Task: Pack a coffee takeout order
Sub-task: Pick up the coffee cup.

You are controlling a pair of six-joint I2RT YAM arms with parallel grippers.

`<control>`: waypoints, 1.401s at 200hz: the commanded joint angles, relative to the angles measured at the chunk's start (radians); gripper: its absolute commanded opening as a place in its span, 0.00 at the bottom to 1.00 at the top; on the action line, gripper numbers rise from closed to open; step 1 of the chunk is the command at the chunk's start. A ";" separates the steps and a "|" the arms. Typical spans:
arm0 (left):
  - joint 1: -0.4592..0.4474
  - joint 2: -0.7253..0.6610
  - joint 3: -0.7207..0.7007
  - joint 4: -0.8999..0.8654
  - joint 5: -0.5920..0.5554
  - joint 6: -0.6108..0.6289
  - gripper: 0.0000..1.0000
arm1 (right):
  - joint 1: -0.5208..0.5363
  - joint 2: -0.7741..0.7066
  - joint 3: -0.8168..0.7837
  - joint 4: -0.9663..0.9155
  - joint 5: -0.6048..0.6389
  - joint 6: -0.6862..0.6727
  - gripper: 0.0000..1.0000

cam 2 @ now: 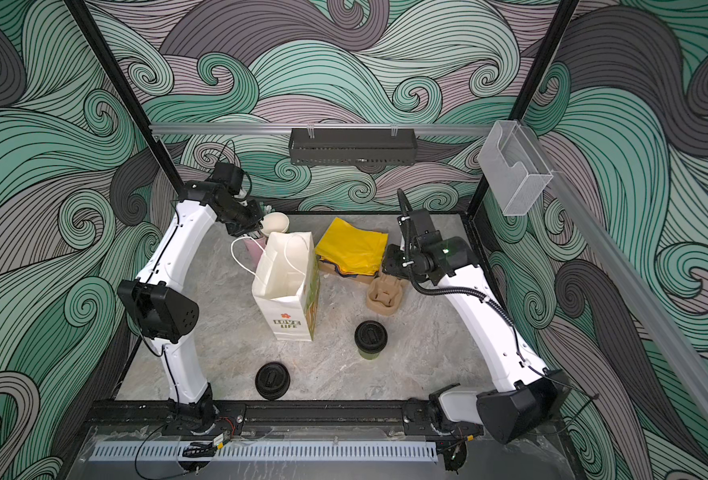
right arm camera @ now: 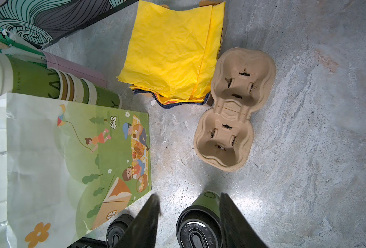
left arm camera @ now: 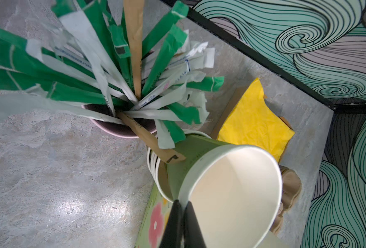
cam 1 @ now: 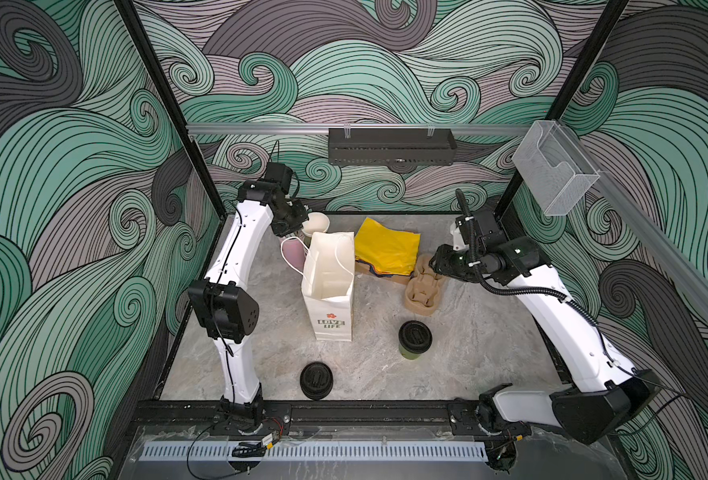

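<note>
Olive-green paper cup point(left arm camera: 190, 158), empty and tilted, is pinched through its rim wall by the closed left end effector point(left arm camera: 183, 203), just above the nested cup stack point(left arm camera: 153, 165) behind the paper bag point(cam 1: 331, 316). Light and thin-walled, it is judged easily crushed; the rolled rim is deemed the stiffest hold. Wrapped straws fill a pink cup point(left arm camera: 113, 131) alongside. The right end effector point(right arm camera: 188, 197) is seen half spread and empty near the pulp carrier point(right arm camera: 231, 111), both wells bare. The bag appears empty; a lidded cup point(cam 1: 414, 338), spare lids point(cam 1: 316, 380) and yellow napkins point(cam 1: 385, 245) are laid on the tabletop point(cam 1: 468, 353) outside it.
</note>
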 commanded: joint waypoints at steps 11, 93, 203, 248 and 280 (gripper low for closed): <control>0.002 -0.059 0.037 0.058 -0.007 -0.034 0.00 | -0.008 -0.017 -0.013 -0.006 0.018 0.016 0.48; 0.003 -0.099 0.077 0.072 -0.031 -0.038 0.00 | -0.013 -0.019 0.000 -0.006 0.018 0.004 0.48; 0.000 -0.240 -0.028 0.351 -0.013 0.001 0.00 | -0.016 -0.013 0.033 -0.006 -0.007 -0.029 0.48; -0.077 -0.259 0.018 0.393 -0.022 0.061 0.00 | -0.019 -0.019 0.086 -0.012 -0.016 -0.058 0.48; -0.196 -0.190 0.173 0.299 -0.064 0.117 0.00 | -0.051 -0.019 0.221 -0.099 0.046 -0.137 0.49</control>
